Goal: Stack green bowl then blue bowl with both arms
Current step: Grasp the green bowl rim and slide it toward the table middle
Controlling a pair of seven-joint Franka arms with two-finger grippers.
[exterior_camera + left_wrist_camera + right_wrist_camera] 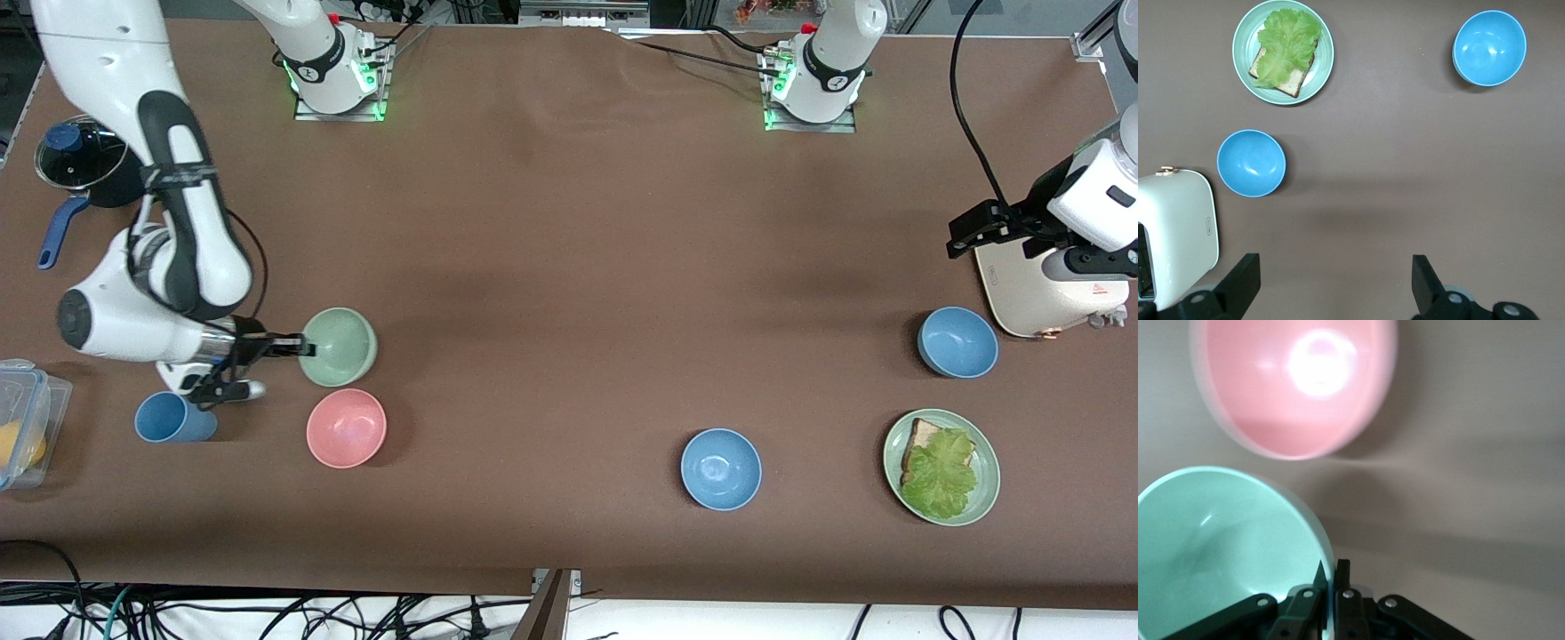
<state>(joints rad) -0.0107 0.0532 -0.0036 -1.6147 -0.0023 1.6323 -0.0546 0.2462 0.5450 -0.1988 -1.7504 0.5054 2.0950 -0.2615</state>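
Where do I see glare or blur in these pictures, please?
Right wrist view: bright glare inside the pink bowl, which looks soft; the green bowl is sharper. Left wrist view: faint highlights in both blue bowls, sharp focus. Front view: even light, soft shadows beside the bowls.

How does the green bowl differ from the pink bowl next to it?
The green bowl is pale mint; the pink bowl is salmon pink. The green bowl's rim is pinched in the shut jaws of the right gripper, while the pink bowl sits untouched. The green bowl lies farther from the front camera than the pink bowl. Both are small, round, plain and empty.
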